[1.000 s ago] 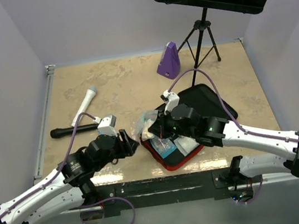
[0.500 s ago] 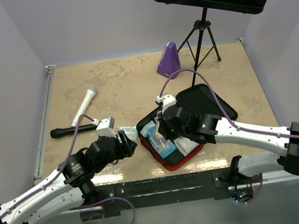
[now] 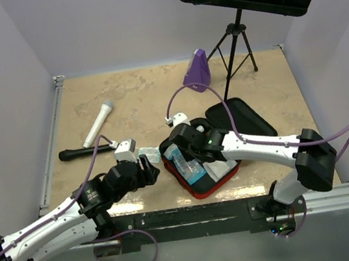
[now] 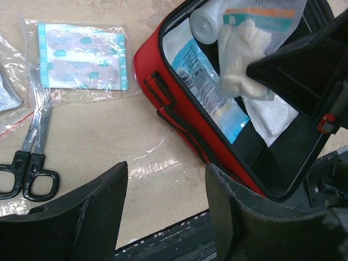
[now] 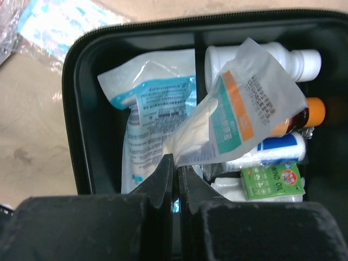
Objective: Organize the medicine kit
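The medicine kit [image 3: 200,191] lies open near the table's front edge, red outside with black lining, its lid [image 3: 244,115] folded back to the right. My right gripper [image 5: 178,163] is shut on a clear packet [image 5: 247,106] with an orange and teal label and holds it over the kit's tray [image 5: 81,114]. In the tray lie a blue-printed pouch [image 5: 155,109], a white bottle [image 5: 261,57], an orange-capped bottle [image 5: 314,111] and a green sachet [image 5: 272,180]. My left gripper [image 4: 166,201] is open and empty, low over the table just left of the kit's red wall [image 4: 176,117].
Scissors [image 4: 32,144] and a plaster packet [image 4: 81,60] lie on the table left of the kit. A purple metronome [image 3: 196,70] and a music stand [image 3: 239,35] stand at the back. A white microphone [image 3: 98,122] and a black one [image 3: 79,152] lie at the left.
My right gripper has turned and come lower over the kit's left part, carrying the packet. My left arm has barely moved.
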